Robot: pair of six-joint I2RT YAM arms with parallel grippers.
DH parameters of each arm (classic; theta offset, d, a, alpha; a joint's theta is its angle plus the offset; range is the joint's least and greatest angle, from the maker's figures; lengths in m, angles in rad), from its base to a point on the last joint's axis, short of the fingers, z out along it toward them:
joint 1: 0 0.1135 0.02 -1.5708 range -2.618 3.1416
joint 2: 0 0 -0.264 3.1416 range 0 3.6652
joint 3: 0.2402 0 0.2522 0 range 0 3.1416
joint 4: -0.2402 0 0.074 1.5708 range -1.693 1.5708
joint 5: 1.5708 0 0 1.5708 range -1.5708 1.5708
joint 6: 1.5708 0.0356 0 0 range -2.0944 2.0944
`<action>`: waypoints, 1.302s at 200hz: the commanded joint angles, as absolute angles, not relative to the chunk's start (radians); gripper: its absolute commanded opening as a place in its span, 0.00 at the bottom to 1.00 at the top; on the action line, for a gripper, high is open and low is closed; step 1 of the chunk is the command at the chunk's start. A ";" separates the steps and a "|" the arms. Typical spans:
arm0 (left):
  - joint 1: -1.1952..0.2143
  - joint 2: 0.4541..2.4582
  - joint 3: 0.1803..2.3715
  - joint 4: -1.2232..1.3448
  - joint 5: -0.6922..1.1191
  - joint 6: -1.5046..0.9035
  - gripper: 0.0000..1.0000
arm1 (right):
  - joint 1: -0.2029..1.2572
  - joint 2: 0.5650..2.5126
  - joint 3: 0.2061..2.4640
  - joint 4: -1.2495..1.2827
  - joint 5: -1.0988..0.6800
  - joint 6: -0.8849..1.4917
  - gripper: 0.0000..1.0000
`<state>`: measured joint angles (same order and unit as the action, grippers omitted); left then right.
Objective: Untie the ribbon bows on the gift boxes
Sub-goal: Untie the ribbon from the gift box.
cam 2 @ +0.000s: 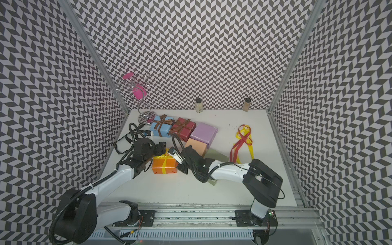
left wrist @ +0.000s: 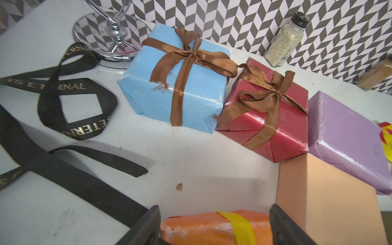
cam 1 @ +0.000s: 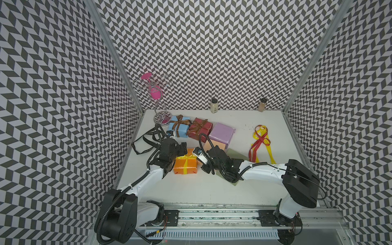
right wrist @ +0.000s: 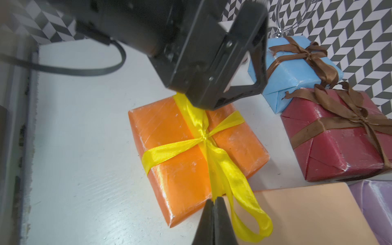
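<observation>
- Left gripper (left wrist: 214,209), jaws wide, clamps the orange box (right wrist: 182,176) across one end, toward the bench's (cam 1: 212,186) left edge.
- Right gripper (right wrist: 214,201), closed, pinches the box's yellow ribbon (right wrist: 203,135) tail.

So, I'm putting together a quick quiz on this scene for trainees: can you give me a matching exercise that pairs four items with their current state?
Things:
1. light blue box
2. orange box
3. lilac box
4. black ribbon

States:
A. bare, no ribbon on it
B. lying loose on the table
C. brown bow tied on top
D. its yellow ribbon pinched by the shut right tool

Pairs: 1-C, 2-D, 3-A, 4-B
</observation>
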<state>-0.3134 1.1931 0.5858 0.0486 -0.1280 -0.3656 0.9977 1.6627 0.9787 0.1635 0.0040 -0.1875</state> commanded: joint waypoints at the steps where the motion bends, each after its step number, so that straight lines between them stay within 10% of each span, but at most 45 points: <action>1: -0.377 1.145 0.600 -0.034 -0.300 -0.386 0.80 | 0.979 1.611 0.957 0.170 -0.048 -0.119 0.00; 74: -0.661 0.982 0.475 -0.111 -0.424 -0.576 0.80 | 0.879 1.518 0.890 0.194 -0.187 -0.028 0.00; 260: -0.727 0.894 0.453 -0.304 -0.245 -0.640 0.77 | 0.793 1.549 0.885 0.220 -0.345 0.037 0.00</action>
